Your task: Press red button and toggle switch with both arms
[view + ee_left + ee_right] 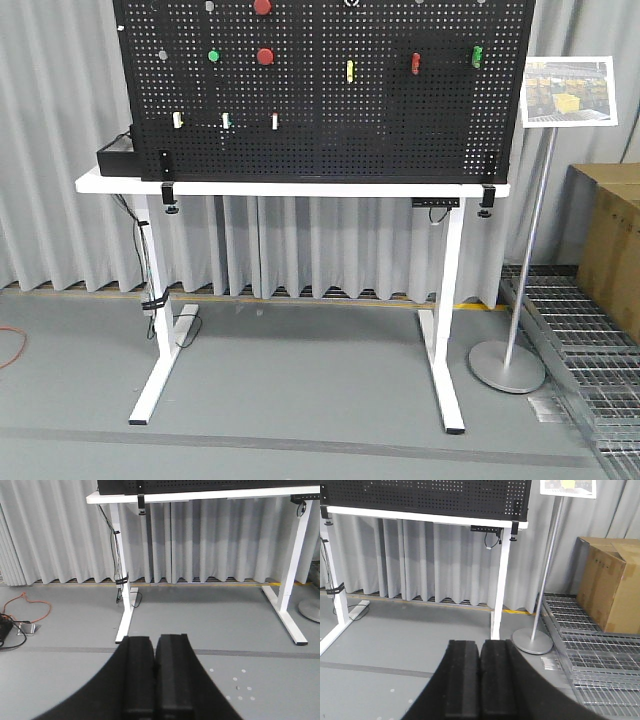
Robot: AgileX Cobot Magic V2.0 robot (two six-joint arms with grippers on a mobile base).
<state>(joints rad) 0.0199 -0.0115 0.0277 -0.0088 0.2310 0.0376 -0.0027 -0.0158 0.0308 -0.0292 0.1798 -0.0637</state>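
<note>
The red button [265, 56] sits on the black pegboard [330, 130] above the white surface [300, 187], with white toggle switches [226, 121] in a row below it; left pincer [155, 647] and right pincer [480, 652] are both closed, empty, low, well apart from the board; the sign [568, 90] is too small to read; grey floor [300, 370] lies open between; a cardboard box [612, 587] stands at right.

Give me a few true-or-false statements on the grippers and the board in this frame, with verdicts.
1. The left gripper and right gripper are both shut and empty. True.
2. The pegboard stands on the floor. False: the pegboard stands on the white table.
3. A green button sits left of a red button. True.
4. One gripper is pressing a button. False: both are low over the floor, short of the table.
</note>
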